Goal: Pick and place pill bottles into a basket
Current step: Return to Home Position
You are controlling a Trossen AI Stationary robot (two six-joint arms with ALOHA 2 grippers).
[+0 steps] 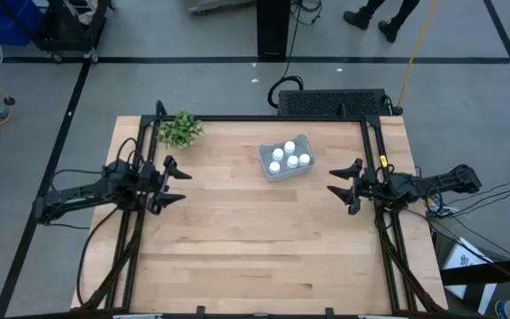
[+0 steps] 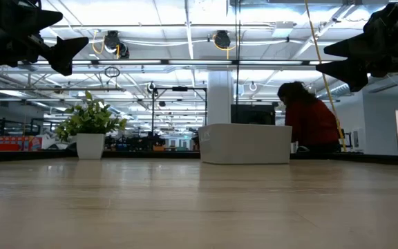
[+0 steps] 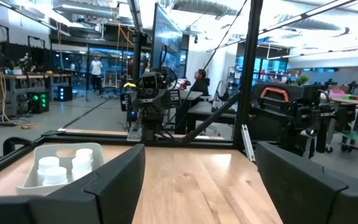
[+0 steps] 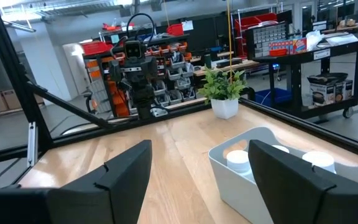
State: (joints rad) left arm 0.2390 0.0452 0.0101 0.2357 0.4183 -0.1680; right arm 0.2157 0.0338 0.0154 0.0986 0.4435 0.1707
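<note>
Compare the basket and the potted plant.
The basket is a low, wide grey-blue bin; the plant is taller, leafy green in a white pot. The basket holds pill bottles; the plant none. The basket stands near the table's back edge, the plant in a corner. Both rest on the table.

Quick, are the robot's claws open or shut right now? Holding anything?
Left gripper: open, holding nothing.
Right gripper: open, holding nothing.

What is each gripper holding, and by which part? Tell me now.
Nothing is held. The left gripper and the right gripper both hang open and empty; the bottles sit in the basket.
</note>
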